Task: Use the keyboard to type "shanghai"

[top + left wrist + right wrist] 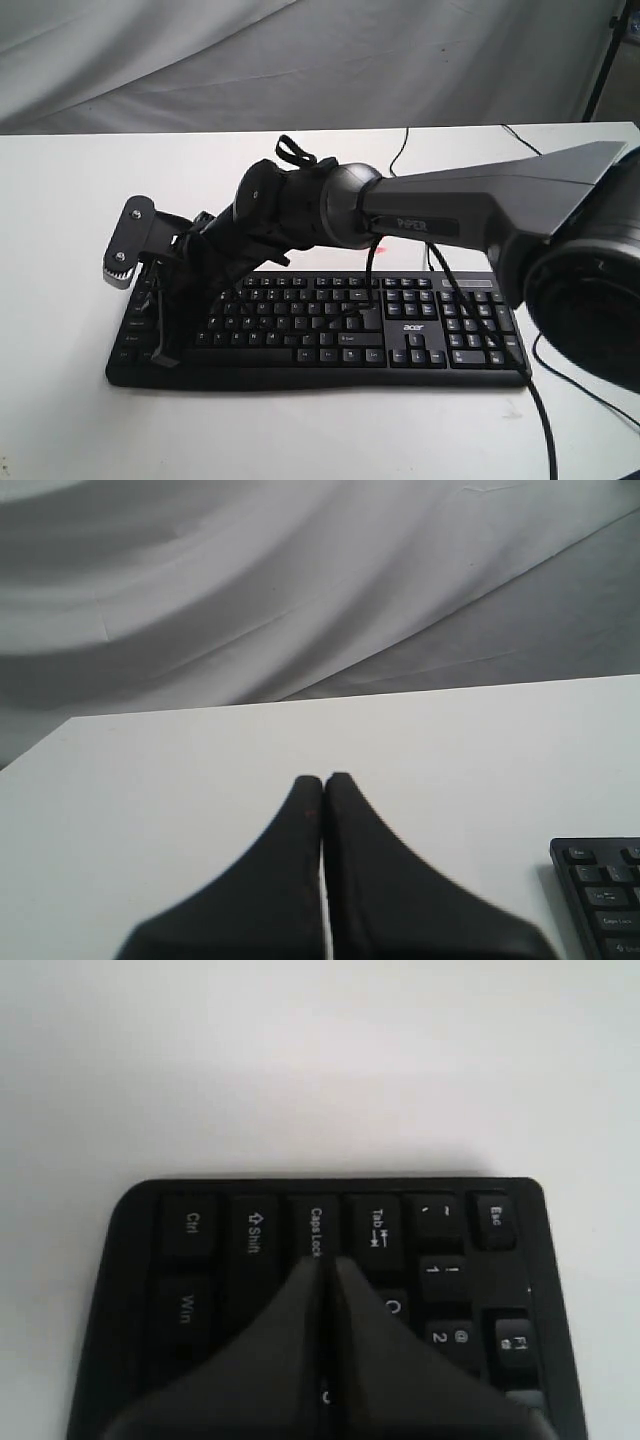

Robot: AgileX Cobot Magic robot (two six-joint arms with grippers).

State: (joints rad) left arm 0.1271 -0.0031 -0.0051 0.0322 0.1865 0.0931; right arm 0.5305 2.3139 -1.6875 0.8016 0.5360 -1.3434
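At the left end of the keyboard, the right gripper holds its fingers pressed together into a single narrow point, a form suited to striking one key without catching its neighbours. In the right wrist view this point lies just short of the Caps Lock key, over the start of the home row, where the letters A and S would sit. The key beneath is hidden, so which letter is addressed, and whether the tips touch it, cannot be told. The right arm reaches across the middle of the exterior view and angles down steeply, which likely keeps its bulk above the keys while only the tips descend. The left gripper also has its fingers closed flat against each other. It is poised over bare worktop with only a corner of the keyboard at the edge of its view, a placement that probably keeps it out of the working arm's path. The keyboard lies flat on the white worktop, its number pad towards the right arm's base. No container appears in any view, and neither gripper holds anything. Grey cloth hangs behind the worktop.
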